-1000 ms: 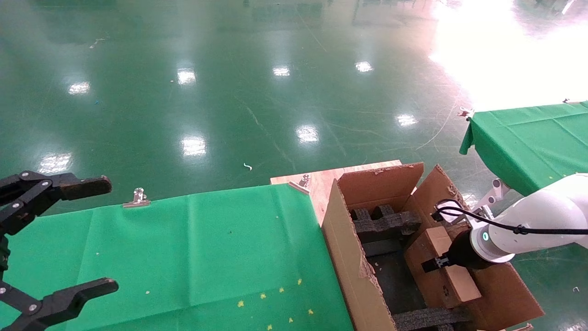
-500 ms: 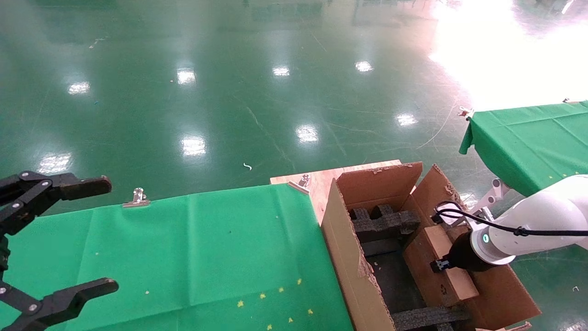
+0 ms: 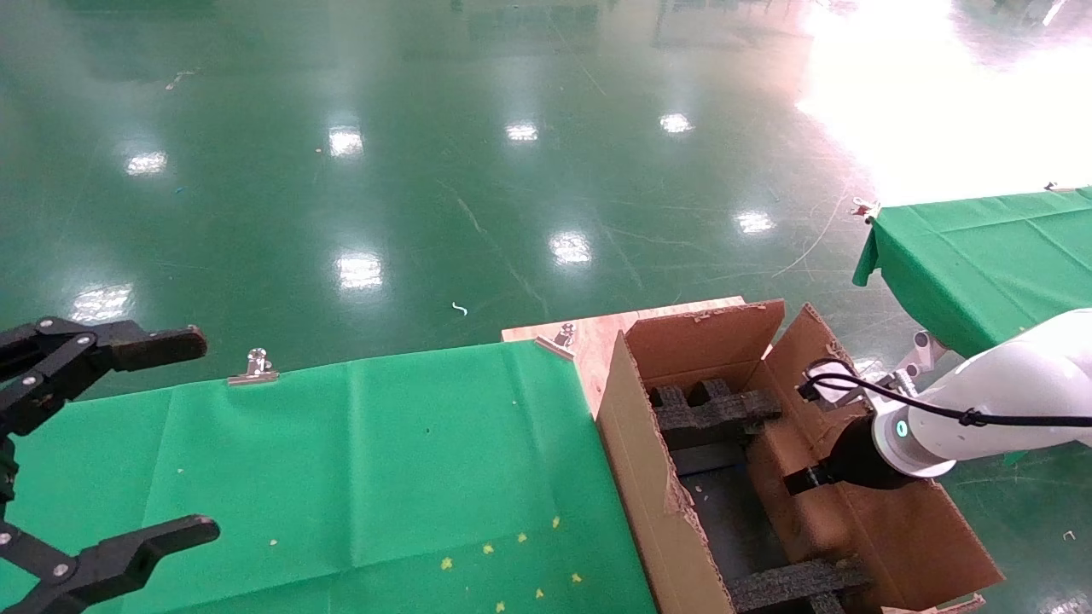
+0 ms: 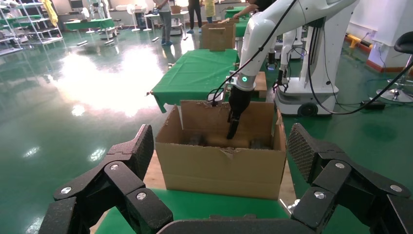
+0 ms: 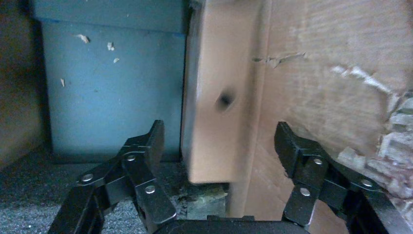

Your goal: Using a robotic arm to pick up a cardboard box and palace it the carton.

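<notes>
The white robotic arm point(image 3: 998, 409) is my right arm and reaches into the large carton point(image 3: 636, 443). Its gripper point(image 3: 802, 479) is open. In the right wrist view its fingers point(image 5: 146, 151) stand on either side of the small cardboard box point(image 5: 216, 97) without gripping it. The box point(image 3: 810, 529) stands on edge inside the carton, against the wall point(image 5: 331, 73) on the right. My left gripper point(image 3: 200, 435) is open and empty over the table's left end. From the left wrist view it point(image 4: 221, 146) faces the carton point(image 4: 219, 170) and the arm point(image 4: 272, 29).
Black foam inserts point(image 3: 712, 414) sit at the carton's far end, with more point(image 3: 793, 584) at its near end. The carton stands on the bare wooden end of a green-covered table point(image 3: 341, 477) with metal clips point(image 3: 253, 367). A second green table point(image 3: 981, 256) stands at the far right.
The cardboard box has sunk lower into the carton along its right wall. The right gripper has risen slightly and opened. The left arm has not moved.
</notes>
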